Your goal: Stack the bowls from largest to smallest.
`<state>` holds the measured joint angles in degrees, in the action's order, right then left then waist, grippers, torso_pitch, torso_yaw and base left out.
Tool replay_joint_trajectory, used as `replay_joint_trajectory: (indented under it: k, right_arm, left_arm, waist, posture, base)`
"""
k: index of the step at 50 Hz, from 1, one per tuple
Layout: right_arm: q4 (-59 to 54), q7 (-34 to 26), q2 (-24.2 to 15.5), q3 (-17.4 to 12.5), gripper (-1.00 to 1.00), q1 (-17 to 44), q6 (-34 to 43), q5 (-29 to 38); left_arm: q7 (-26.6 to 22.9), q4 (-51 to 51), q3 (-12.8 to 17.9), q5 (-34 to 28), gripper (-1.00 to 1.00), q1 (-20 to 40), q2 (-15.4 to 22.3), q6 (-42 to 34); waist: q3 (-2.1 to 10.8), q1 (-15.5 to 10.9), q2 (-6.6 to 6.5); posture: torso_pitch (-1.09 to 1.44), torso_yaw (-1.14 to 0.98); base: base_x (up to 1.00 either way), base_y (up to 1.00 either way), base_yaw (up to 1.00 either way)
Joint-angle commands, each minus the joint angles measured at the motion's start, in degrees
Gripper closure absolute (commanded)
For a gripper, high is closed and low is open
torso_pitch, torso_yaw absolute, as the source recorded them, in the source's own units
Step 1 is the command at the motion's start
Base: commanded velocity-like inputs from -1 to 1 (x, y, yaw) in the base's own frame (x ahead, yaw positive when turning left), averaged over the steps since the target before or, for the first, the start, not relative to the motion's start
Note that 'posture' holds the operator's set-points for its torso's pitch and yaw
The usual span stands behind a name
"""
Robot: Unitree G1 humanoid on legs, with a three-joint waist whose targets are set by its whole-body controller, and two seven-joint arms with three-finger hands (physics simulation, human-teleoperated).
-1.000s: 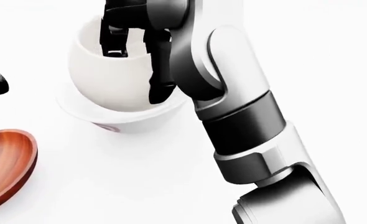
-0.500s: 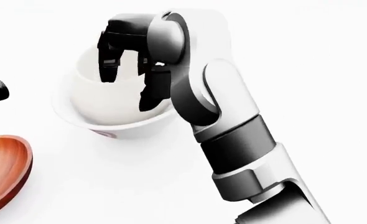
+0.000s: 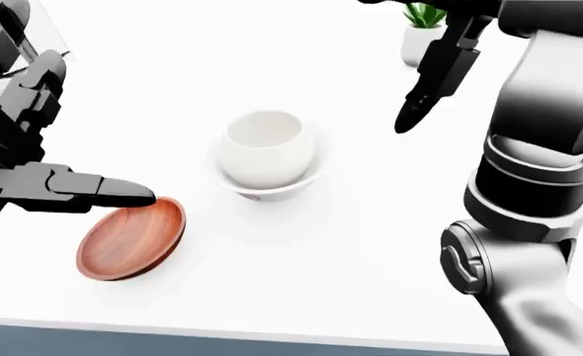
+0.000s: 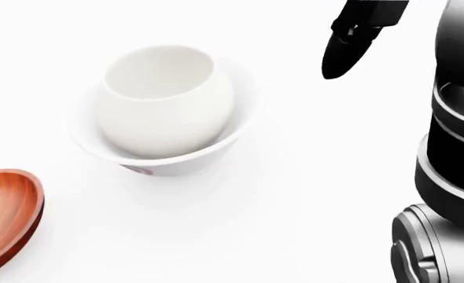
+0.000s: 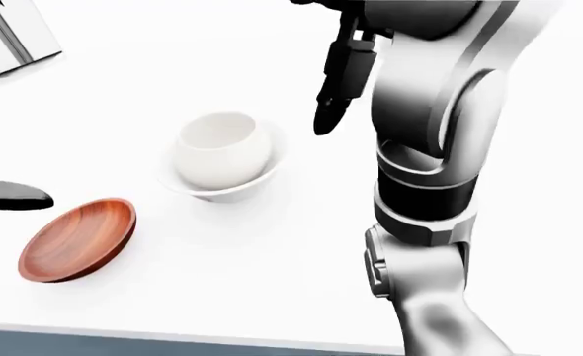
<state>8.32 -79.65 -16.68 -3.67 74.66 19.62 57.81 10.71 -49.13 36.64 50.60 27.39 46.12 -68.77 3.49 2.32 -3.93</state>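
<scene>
Right hand withdrawn up and to the right since half a second ago, when its fingers stood inside the deep white bowl; fingers now drawn together, holding nothing, well apart from it. Deep white bowl left seated upright in the shallow white bowl on the desk: that stacking step judged done. Wooden bowl lying alone, lower left, not yet stacked. Left hand hovering just beside it, fingers extended, empty.
</scene>
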Motion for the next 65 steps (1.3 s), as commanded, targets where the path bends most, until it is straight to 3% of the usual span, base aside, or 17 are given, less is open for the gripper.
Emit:
replay_joint_trajectory:
  k: [1,2,7,10,17,37,54,65]
  right_arm:
    - [1.60,0.23,-1.52,-0.25,-0.89,1.06,1.15,-1.79]
    - [2.04,0.44,-2.18,-0.40,-1.00,0.52,1.46,-2.27]
    - [3.39,1.99,-4.84,-1.42,-1.00,-1.49,3.68,-4.19]
    - [4.05,3.09,-5.60,-1.38,-1.00,-2.67,4.82,-4.99]
    - [5.67,3.54,-7.69,-1.90,-1.00,-4.57,6.35,-6.29]
    - [7.02,2.74,-11.25,-3.01,-1.00,-6.78,7.00,-8.29]
    - [7.78,2.50,-11.43,-2.96,-1.00,-7.06,7.78,-8.43]
    - [7.60,3.03,-11.46,-3.13,-1.00,-7.55,7.55,-8.76]
  left_arm:
    - [-1.81,-1.03,2.52,0.10,-1.00,-0.54,2.09,1.54]
    - [-2.71,-1.24,3.41,-0.11,-1.00,-1.52,2.65,1.80]
    - [-12.46,-3.70,8.54,-6.24,-1.00,-9.17,6.24,5.04]
    - [-16.47,-4.12,11.38,-7.74,-1.00,-9.20,5.19,5.30]
    - [-21.54,-6.39,9.98,-12.61,-1.00,-10.02,1.90,4.89]
    - [-28.66,-8.51,8.11,-20.69,-1.00,-7.16,-0.88,1.80]
    - [-33.26,-9.52,7.87,-25.87,-1.00,-7.00,-3.17,1.57]
    - [-34.62,-9.19,6.75,-28.46,-1.00,-6.39,-4.17,1.87]
  waist:
    - [0.81,-0.11,-0.18]
    - [0.73,-0.10,-0.20]
    - [0.73,-0.15,-0.32]
    - [0.64,-0.21,-0.25]
    - [0.88,-0.97,0.14]
    - [1.41,-4.73,1.62]
    - [2.38,-10.33,2.81]
    - [3.14,-14.87,2.70]
  posture:
    - [-0.21,0.00]
    - [-0.21,0.00]
    - [-0.21,0.00]
    - [-0.21,0.00]
    - [-0.21,0.02]
    - [-0.21,0.12]
    - [-0.21,0.21]
    - [-0.21,0.26]
  base:
    - [0.00,0.00,0.00]
    - [0.00,0.00,0.00]
    - [0.00,0.00,0.00]
    - [0.00,0.00,0.00]
    - [0.00,0.00,0.00]
    - [0.00,0.00,0.00]
    - [0.00,0.00,0.00]
    - [0.00,0.00,0.00]
